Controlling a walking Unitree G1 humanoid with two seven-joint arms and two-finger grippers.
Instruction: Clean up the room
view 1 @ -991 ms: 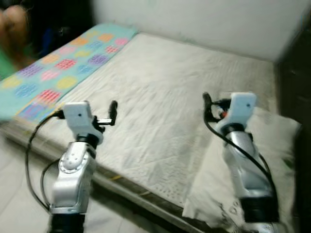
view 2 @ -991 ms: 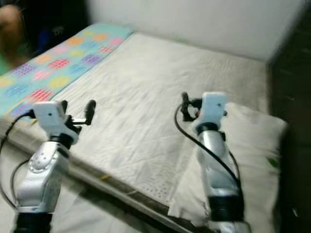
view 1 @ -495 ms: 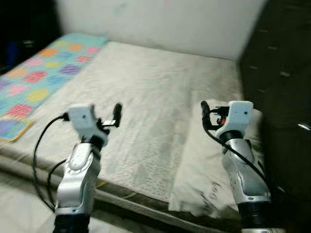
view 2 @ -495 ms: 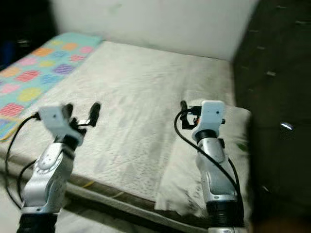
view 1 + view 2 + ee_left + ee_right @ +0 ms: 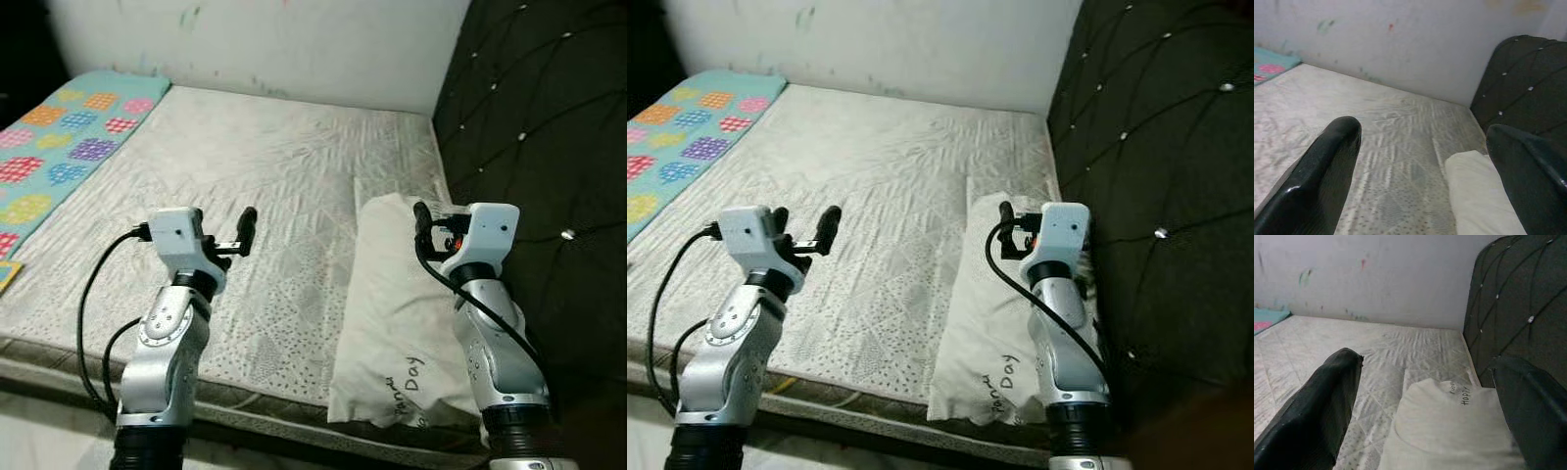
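Since a second ago the camera has swung right, bringing the dark tufted headboard [image 5: 529, 108] into view; both arms keep their raised pose. Left tool [image 5: 1425, 171] hangs over the mattress [image 5: 255, 186] with its fingers spread wide, empty. Right tool [image 5: 1425, 406] hovers above the white pillow [image 5: 402, 313], likewise spread and gripping nothing. That pillow lies along the bed's right side, just beside the headboard. A patterned turquoise blanket [image 5: 59, 147] covers the far left strip.
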